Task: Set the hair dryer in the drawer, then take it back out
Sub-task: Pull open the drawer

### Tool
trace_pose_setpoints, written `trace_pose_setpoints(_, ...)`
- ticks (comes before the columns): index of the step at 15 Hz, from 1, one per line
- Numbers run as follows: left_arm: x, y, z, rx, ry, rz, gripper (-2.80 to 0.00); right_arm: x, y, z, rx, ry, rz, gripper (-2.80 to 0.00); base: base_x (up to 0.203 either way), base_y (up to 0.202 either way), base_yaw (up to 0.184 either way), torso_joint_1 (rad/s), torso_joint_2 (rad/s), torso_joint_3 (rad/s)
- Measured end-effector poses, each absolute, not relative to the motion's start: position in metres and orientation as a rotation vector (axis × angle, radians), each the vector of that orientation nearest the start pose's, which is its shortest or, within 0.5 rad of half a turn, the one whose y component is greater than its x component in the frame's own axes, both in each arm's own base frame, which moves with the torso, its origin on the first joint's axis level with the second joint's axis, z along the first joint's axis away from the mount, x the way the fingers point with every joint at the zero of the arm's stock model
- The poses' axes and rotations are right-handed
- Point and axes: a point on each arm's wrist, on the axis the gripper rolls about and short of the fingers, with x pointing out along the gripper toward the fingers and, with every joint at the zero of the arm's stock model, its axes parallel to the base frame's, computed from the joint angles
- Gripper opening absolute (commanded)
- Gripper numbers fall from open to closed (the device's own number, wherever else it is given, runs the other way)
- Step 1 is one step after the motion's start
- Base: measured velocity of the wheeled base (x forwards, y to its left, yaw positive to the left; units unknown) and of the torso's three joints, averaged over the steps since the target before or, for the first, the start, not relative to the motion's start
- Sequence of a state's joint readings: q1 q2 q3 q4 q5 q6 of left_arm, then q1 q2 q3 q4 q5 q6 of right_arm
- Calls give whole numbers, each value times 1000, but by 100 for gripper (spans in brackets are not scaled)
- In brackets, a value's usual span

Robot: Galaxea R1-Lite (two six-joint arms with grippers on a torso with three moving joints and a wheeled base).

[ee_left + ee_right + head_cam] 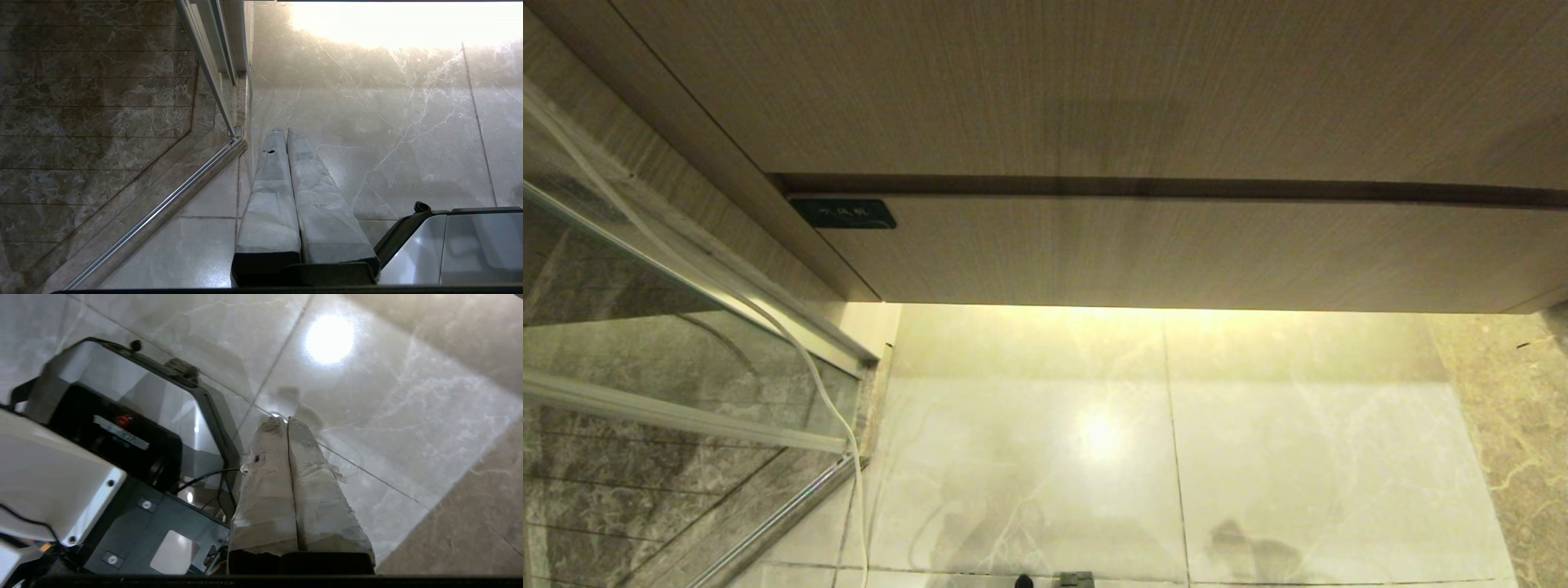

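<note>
The drawer (1192,253) is a wide, shallow wood-grain front with a small dark label plate (843,213) at its left corner; it sits closed under a taller wood-grain panel. The hair dryer is out of view. Neither arm shows in the head view. My left gripper (284,131) hangs shut over the floor tiles beside the glass shower door, its taped fingers pressed together with nothing between them. My right gripper (284,419) is also shut and empty, pointing down at the floor next to my own base.
A glass shower door (670,359) with a metal frame stands at the left, a thin white cord (800,359) running down along it. Glossy marble floor (1160,457) lies below the lit underside of the cabinet. My base (122,428) sits close beside the right gripper.
</note>
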State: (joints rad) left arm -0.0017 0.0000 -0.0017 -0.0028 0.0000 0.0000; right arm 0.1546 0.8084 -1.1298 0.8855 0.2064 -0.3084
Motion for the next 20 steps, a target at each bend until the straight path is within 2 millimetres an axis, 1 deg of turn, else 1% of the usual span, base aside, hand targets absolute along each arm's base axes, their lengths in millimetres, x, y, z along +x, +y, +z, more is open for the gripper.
trace_pose_setpoints(4,-23,0,76,0,-5,-1,-280,27,13,296,-239,476,620,-280,0,0,0,0,0,0)
trace_pose_setpoints(5,-23,0,76,0,-4,-2,-280,32,15,296,-235,470,672,0,0,0,0,0,0,0)
trace_pose_setpoints(7,-23,0,76,0,-5,-2,-280,45,19,297,-281,441,781,0,0,0,0,0,0,0)
trace_pose_setpoints(9,-23,0,76,0,-4,-2,-280,59,22,294,-365,427,850,0,0,0,0,0,0,0)
trace_pose_setpoints(11,-23,0,76,0,-4,-2,-280,79,25,292,-502,400,898,0,0,0,0,0,0,0)
trace_pose_setpoints(13,-23,0,76,0,-5,-2,-280,100,28,293,-629,336,923,0,0,0,0,0,0,0)
trace_pose_setpoints(17,-23,0,76,0,-4,-1,-280,146,33,304,-764,185,867,0,0,0,0,0,0,0)
trace_pose_setpoints(20,-23,0,76,0,-4,-2,-280,181,29,314,-995,105,701,0,0,0,0,0,0,0)
